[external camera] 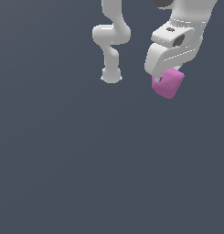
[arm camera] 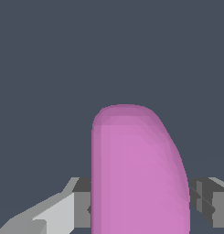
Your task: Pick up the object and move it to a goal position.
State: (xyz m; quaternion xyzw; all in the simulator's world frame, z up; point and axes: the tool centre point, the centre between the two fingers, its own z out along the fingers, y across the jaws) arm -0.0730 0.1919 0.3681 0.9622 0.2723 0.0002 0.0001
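The gripper (external camera: 164, 77) holds the magenta-pink lump (external camera: 168, 84) at the far right of the exterior view, presumably raised for carriage toward the goal; no goal marker is visible. In the wrist view the jaws are clamped on the lump (arm camera: 138, 173), one finger (arm camera: 81, 208) against each flank.

Arm (external camera: 177, 27) cropped at exterior edge; object's (arm camera: 138, 173) base cropped at wrist edge
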